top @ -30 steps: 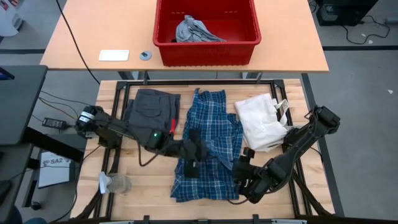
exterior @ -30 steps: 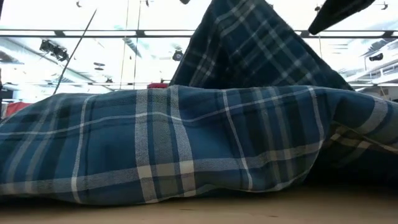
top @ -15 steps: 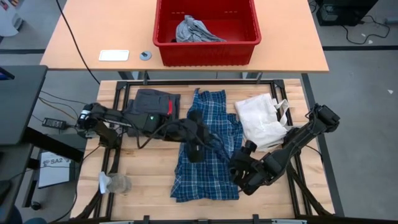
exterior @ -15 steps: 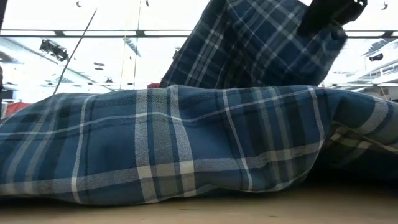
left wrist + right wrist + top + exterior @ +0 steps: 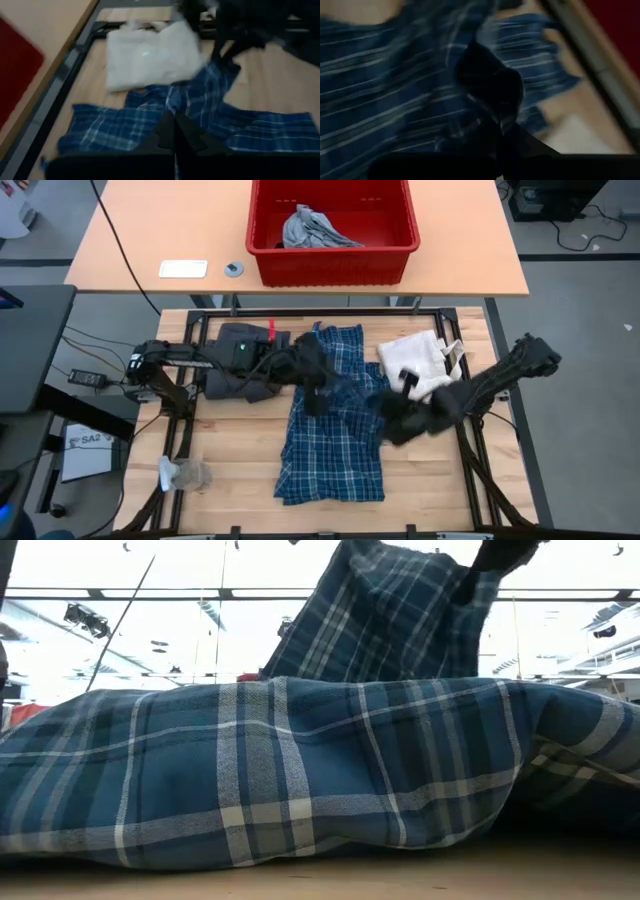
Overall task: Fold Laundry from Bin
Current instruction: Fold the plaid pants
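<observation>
Two robot arms work a blue plaid shirt spread down the middle of a slatted wooden bench. The left pincer sits over the shirt's far-left part and the right pincer over its right edge. In each wrist view the dark fingers look drawn together with plaid cloth at their tips, so both appear to be pinching the shirt. The low view shows a lifted flap of plaid rising above the cloth that lies flat, a sign the fabric is being carried up and over, probably to lay one part across the rest as a fold.

Dark grey shorts lie on the bench just left of the shirt, under the left arm, and a white bag lies just right of it, near the right arm. Both are out of the fold's way. A light grey piece waits in the red bin on the tan table beyond the far edge of the bench, so the load is judged only partly done. A clear spray bottle rests at the near-left corner.
</observation>
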